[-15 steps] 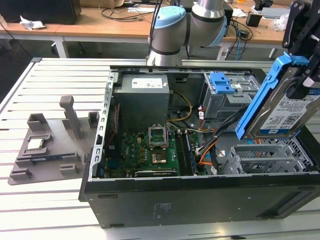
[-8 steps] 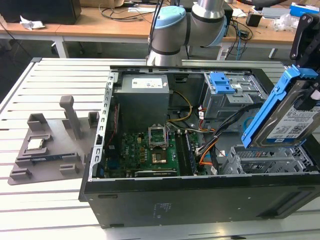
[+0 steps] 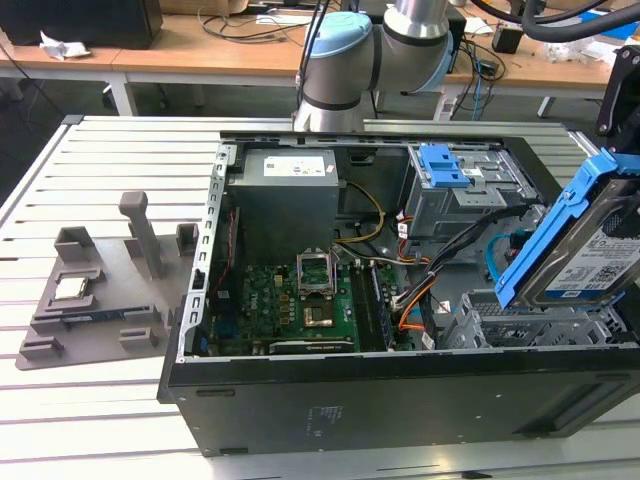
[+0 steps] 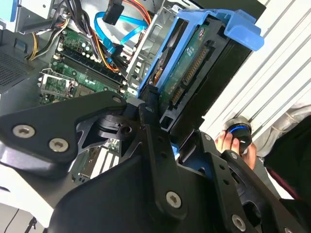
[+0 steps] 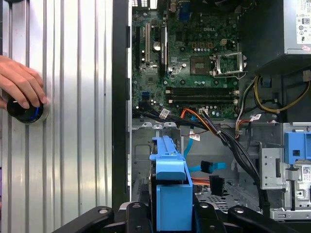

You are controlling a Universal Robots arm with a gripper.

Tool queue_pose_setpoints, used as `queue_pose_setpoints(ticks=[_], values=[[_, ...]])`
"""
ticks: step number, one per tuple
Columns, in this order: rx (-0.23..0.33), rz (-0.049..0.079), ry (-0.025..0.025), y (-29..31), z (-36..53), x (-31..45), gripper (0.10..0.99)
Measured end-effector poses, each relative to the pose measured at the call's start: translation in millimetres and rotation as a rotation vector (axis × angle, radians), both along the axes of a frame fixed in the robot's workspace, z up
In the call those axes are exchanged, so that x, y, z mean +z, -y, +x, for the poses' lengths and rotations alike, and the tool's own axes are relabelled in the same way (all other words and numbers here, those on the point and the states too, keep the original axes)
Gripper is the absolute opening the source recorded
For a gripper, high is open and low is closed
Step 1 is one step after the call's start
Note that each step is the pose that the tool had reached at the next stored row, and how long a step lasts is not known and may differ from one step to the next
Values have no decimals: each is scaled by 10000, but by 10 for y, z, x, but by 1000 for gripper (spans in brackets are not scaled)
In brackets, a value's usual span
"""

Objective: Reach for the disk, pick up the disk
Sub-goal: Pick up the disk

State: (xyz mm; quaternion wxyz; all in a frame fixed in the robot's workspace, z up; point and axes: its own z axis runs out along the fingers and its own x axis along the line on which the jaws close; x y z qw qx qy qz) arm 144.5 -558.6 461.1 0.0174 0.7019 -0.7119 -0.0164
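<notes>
The black two-fingered gripper (image 5: 167, 213) is clamped on the disk (image 3: 590, 255), a silver-grey hard drive in a bright blue plastic frame, gripping it from both sides at one end. In the exterior view the drive hangs tilted above the metal drive cage (image 3: 520, 320) of the open black computer case (image 3: 380, 400). Beyond it lies the green motherboard (image 3: 300, 305). On the slatted metal table (image 5: 73, 121), a person's hand (image 5: 22, 82) rests on a round black knob (image 5: 26, 109).
</notes>
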Motion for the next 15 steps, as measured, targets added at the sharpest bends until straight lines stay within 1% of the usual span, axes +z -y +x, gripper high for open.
queue_pose_setpoints(ticks=[15], values=[[1,1,0,0,-6,-1,365]])
